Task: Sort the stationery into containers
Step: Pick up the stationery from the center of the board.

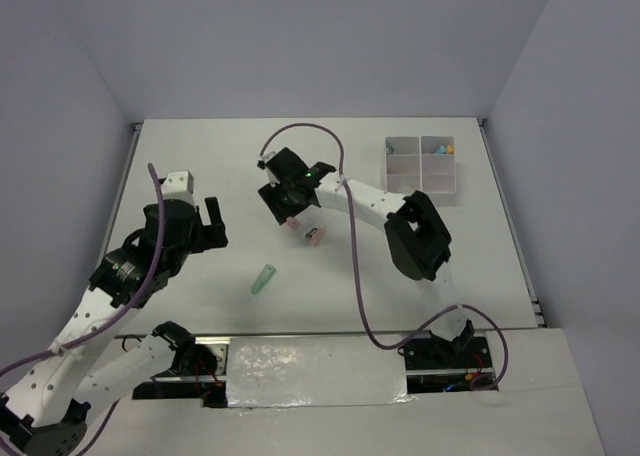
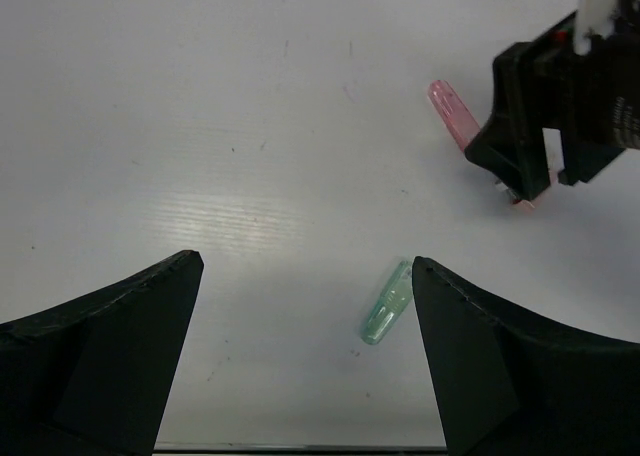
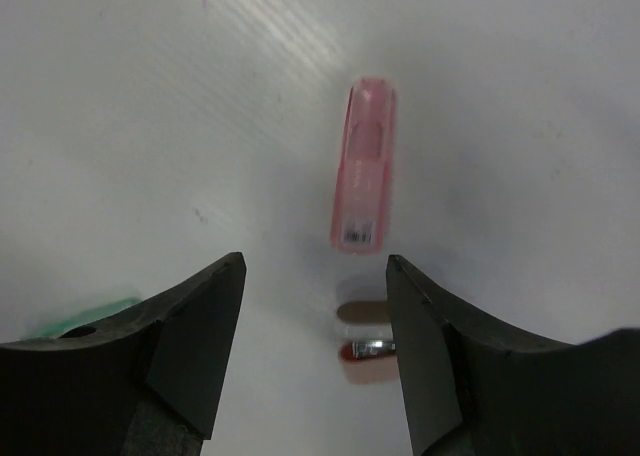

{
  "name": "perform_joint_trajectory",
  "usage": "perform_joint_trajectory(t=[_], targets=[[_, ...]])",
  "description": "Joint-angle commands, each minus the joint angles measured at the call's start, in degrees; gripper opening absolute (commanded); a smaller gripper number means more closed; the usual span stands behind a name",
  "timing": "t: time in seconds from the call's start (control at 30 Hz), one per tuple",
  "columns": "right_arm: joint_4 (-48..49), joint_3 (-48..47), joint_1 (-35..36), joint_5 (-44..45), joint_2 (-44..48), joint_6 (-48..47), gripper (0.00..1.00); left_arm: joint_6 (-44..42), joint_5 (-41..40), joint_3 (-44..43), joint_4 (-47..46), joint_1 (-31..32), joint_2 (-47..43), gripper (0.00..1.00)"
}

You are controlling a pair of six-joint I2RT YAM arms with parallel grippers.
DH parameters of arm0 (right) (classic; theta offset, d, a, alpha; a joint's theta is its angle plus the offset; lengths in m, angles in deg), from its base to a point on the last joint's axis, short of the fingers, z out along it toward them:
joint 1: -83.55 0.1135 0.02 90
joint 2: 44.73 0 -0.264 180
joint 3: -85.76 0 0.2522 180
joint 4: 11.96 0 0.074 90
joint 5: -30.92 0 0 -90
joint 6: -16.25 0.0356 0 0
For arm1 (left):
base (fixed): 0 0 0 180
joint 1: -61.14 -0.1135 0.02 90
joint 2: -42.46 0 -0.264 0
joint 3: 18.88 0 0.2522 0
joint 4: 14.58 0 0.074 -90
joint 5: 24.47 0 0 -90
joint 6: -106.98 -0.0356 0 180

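Top view: recorded the left gripper (image 1: 216,226) over the left part of the white table (image 1: 401,286), jaws spread fully and gripping nothing. Confirmed from the left wrist: both black fingers (image 2: 110,356) set far apart above bare surface, with the green stick (image 2: 387,302) lying flat on the table close to the inner edge of one finger, untouched. Located that green stick in the top view near the table's middle, toward the near edge, apart from both arms.

Recorded the right gripper (image 1: 290,214) reached in to the table's centre, tips lowered close to the surface. Found its jaws parted from the right wrist, pinching nothing, dark fingers (image 3: 190,336) flanking an open gap. Noted the pink stick (image 3: 363,166) lying flat just beyond the fingertips, in line with that gap and clear of both fingers. Noted also a small reddish piece (image 3: 365,354) on the table within the gap, too blurred to identify. Matched both in the top view as pink marks just beside the gripper, on its near side.

Placed the compartmented box (image 1: 420,164) at the far right of the table, well apart from both grippers and from the loose sticks. Made out small blue and yellow pieces (image 1: 441,149) in its far right compartment; found the remaining compartments' contents too small to tell.
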Motion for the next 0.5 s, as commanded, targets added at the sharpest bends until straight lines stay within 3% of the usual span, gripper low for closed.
perform_joint_trajectory(t=[0.0,0.13,0.3,0.47], targets=[[-6.63,-10.67,-0.47,2.39,-6.51,-3.82,0.65,-3.16,-2.56,1.21,-2.15,-0.25,-3.96,0.99],[-9.81,-18.85,-0.64,4.68,-13.02,-4.0,0.63,-3.16,-2.29,2.0,-2.68,-0.34,-5.81,0.99],[-10.34,-20.71,-1.08,5.11,-16.36,-4.44,0.61,-3.78,-0.53,2.26,-3.29,-0.25,-5.47,0.99],[-11.3,-18.79,-1.17,3.63,-17.25,-4.53,0.5,-3.96,0.17,2.26,-3.47,-0.34,-4.94,0.99]])
